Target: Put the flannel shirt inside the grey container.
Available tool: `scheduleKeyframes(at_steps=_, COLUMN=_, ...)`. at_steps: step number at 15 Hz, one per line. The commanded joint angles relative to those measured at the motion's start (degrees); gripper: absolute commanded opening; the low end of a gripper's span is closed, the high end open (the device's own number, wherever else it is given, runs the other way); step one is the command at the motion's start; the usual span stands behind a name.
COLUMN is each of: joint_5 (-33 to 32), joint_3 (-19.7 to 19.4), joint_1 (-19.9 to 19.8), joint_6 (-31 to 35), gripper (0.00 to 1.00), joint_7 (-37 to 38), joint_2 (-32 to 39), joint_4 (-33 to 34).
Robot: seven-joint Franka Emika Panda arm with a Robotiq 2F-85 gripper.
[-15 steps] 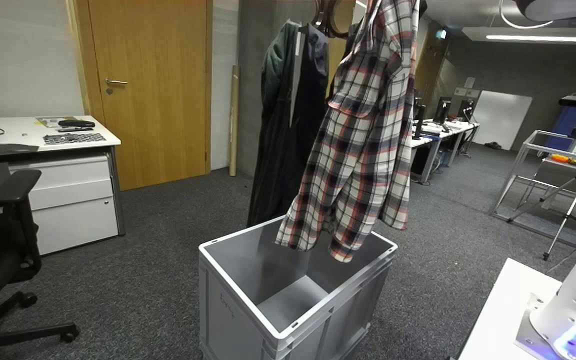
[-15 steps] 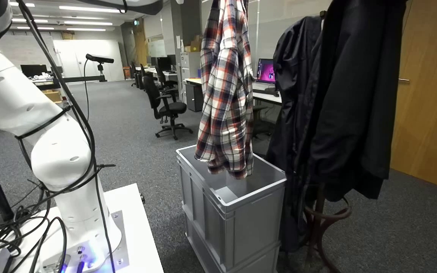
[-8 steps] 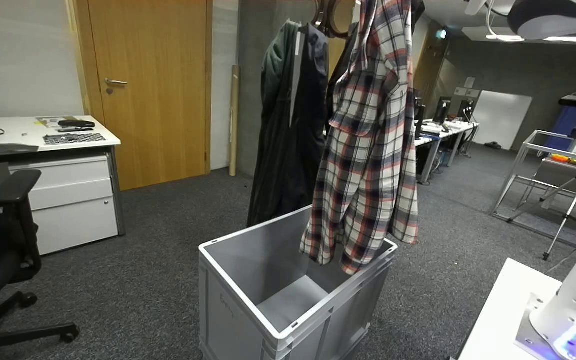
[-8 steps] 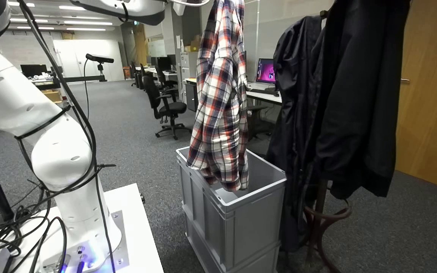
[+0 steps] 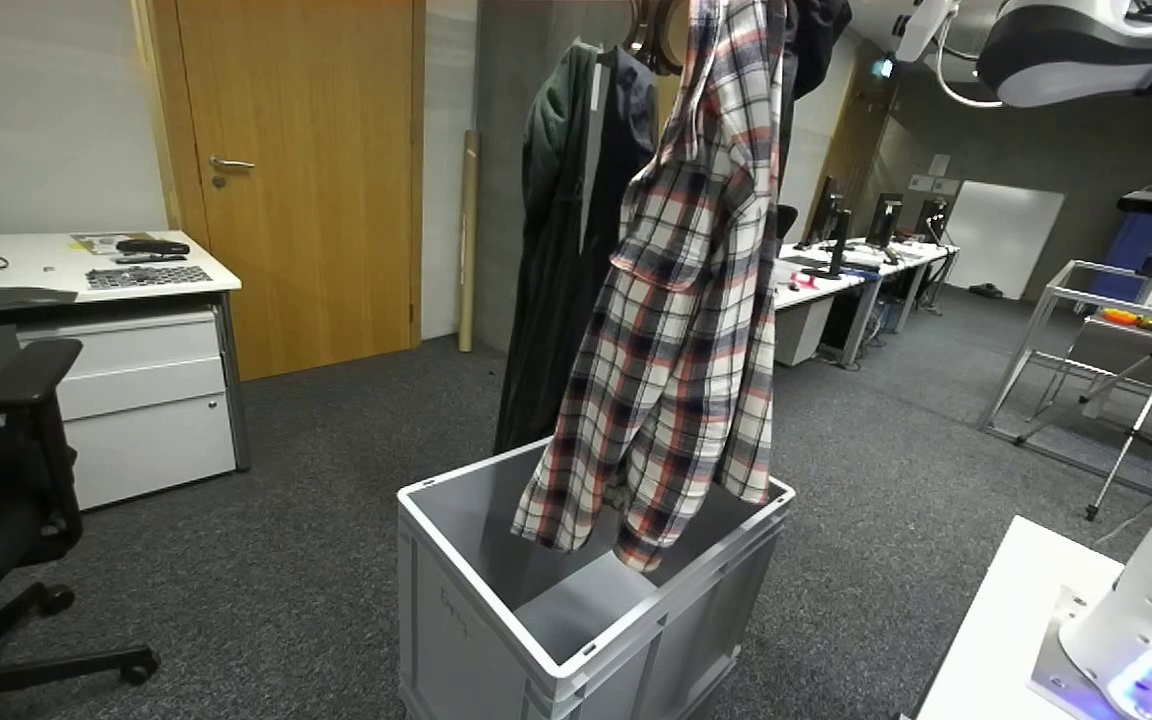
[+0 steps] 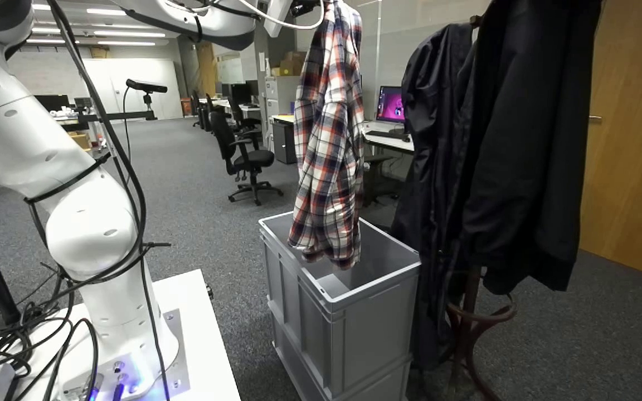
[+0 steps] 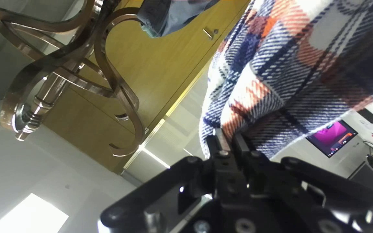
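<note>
The plaid flannel shirt [image 5: 681, 270] hangs down in long folds, also in an exterior view [image 6: 329, 133]. Its lower ends hang over the open top of the grey container [image 5: 476, 610], inside the rim outline; in the other angle the container [image 6: 379, 317] stands below it too. Whether cloth dips below the rim is hard to tell. In the wrist view my gripper [image 7: 229, 135] is shut on a fold of the shirt [image 7: 280, 71], with cloth between the fingertips. The gripper is mostly cut off at the top in the exterior views. The container floor seen shows no cloth.
A coat stand [image 6: 482, 317] with dark garments [image 6: 516, 156] stands close beside the container; its curved hooks [image 7: 115, 77] fill part of the wrist view. A white drawer cabinet [image 5: 141, 430] and desk chair [image 5: 16, 480] are further off. The robot's white table [image 6: 204, 340] is nearby.
The arm has come down and the shirt hangs lower over the container. The shirt swung to one side and back, its lower ends now further over the container's opening.
</note>
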Motion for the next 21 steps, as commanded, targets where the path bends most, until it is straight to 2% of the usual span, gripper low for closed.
scheduleKeyframes(at_steps=1, joint_5=-0.9, joint_3=-1.1, joint_1=-0.5, joint_6=2.3, gripper=0.01, joint_7=-0.8, joint_2=0.4, joint_4=0.6)
scheduleKeyframes(at_steps=8, joint_5=-2.3, joint_3=-2.6, joint_1=-1.2, joint_6=3.9, gripper=0.01, joint_7=-1.9, joint_2=1.9, joint_4=-0.6)
scheduleKeyframes(at_steps=13, joint_5=-2.2, joint_3=-3.3, joint_1=-1.9, joint_6=2.3, gripper=0.01, joint_7=-1.8, joint_2=3.6, joint_4=-1.9)
scheduleKeyframes(at_steps=17, joint_5=0.8, joint_3=-4.6, joint_1=-0.3, joint_6=0.6, gripper=0.01, joint_7=-5.3, joint_2=4.5, joint_4=-4.3)
scheduleKeyframes(at_steps=21, joint_5=9.0, joint_3=-6.1, joint_1=3.2, joint_6=-3.9, gripper=0.01, joint_7=-15.2, joint_2=4.5, joint_4=-7.2)
